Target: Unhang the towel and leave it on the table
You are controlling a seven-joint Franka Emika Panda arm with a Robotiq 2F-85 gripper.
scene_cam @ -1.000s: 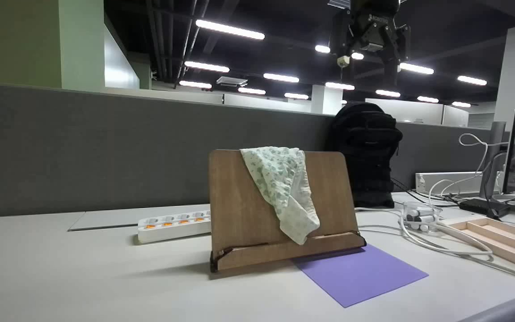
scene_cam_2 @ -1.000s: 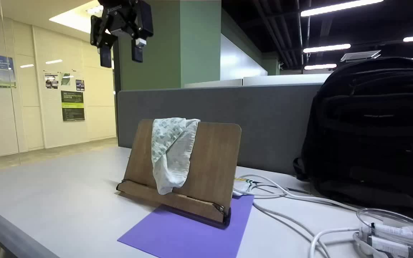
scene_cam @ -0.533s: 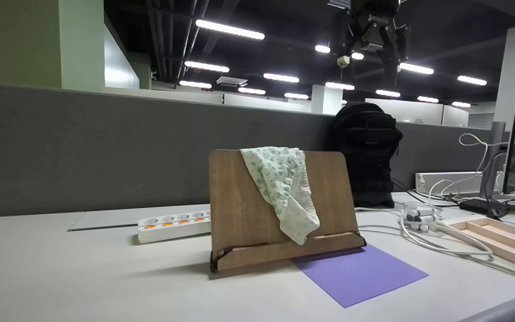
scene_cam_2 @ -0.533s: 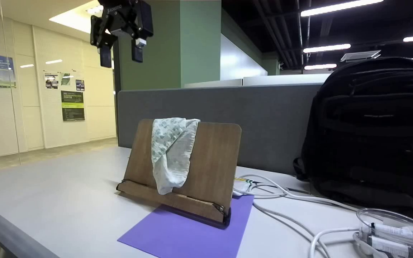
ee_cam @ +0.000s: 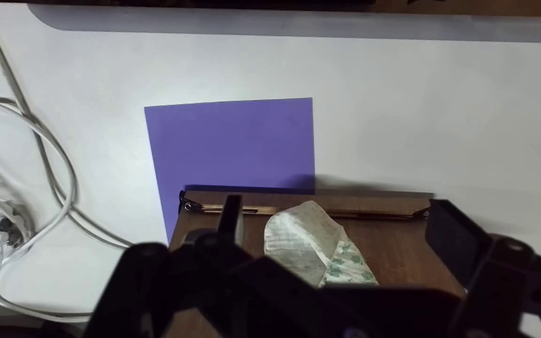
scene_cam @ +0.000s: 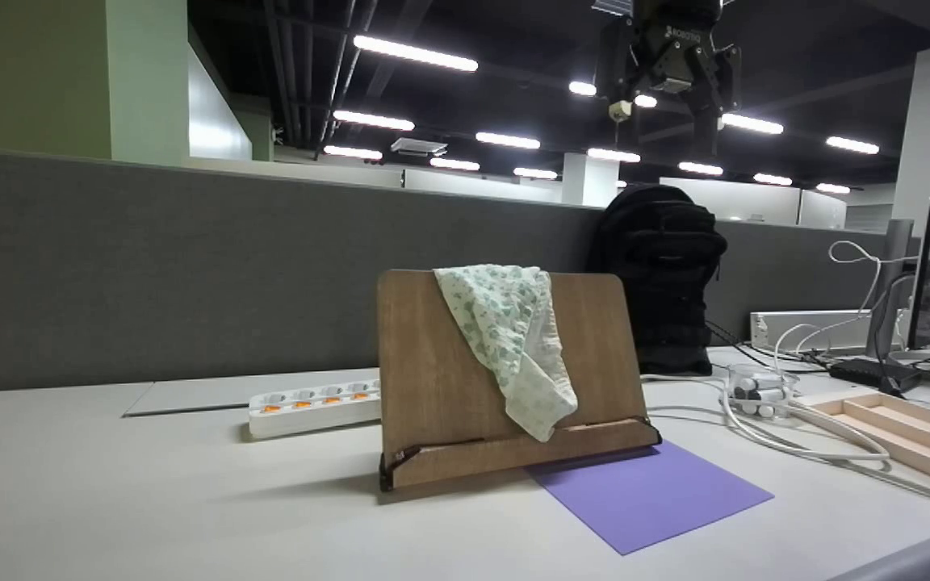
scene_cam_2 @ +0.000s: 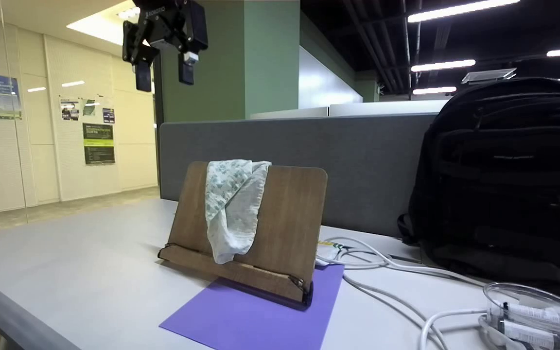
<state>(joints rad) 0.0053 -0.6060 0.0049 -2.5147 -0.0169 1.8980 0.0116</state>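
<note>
Grey-white table (scene_cam_2: 76, 262) beneath, the towel (scene_cam_2: 234, 218) hangs well below the gripper (scene_cam_2: 165, 78).

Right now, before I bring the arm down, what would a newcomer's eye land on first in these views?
Most likely the mint-green and white towel, draped over the top edge of the brown wooden board. Next comes the bright purple sheet, flat on the pale table and partly under the board. After those, the bulky black backpack by the grey partition and the open gripper hanging high above the board.
</note>
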